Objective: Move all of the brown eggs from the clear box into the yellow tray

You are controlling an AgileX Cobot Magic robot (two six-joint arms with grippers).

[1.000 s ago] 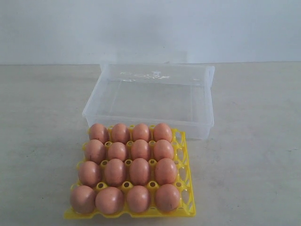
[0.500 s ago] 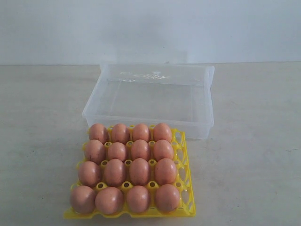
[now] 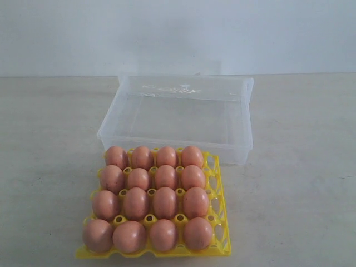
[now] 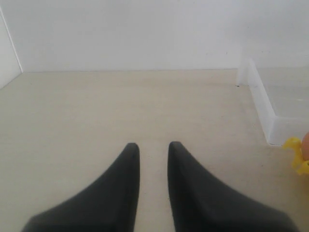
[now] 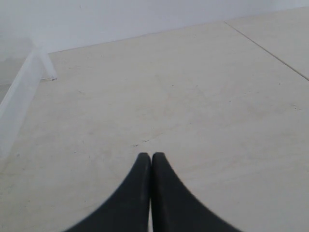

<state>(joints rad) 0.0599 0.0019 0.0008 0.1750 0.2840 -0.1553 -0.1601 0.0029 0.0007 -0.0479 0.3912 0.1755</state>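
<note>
Several brown eggs (image 3: 165,202) fill the cups of the yellow tray (image 3: 219,207) at the front of the exterior view. Behind it stands the clear box (image 3: 178,113), with no egg inside. Neither arm shows in the exterior view. My left gripper (image 4: 153,145) is open over bare table, holding nothing; the clear box's wall (image 4: 263,106) and a yellow tray corner (image 4: 297,153) sit off to one side of it. My right gripper (image 5: 151,155) is shut, fingertips together and empty, with the clear box's wall (image 5: 21,99) at that view's edge.
The pale beige table (image 3: 295,183) stretches out on both sides of the tray and box. A white wall (image 3: 178,33) closes the back. A seam line (image 5: 270,50) runs across the table well away from the right gripper.
</note>
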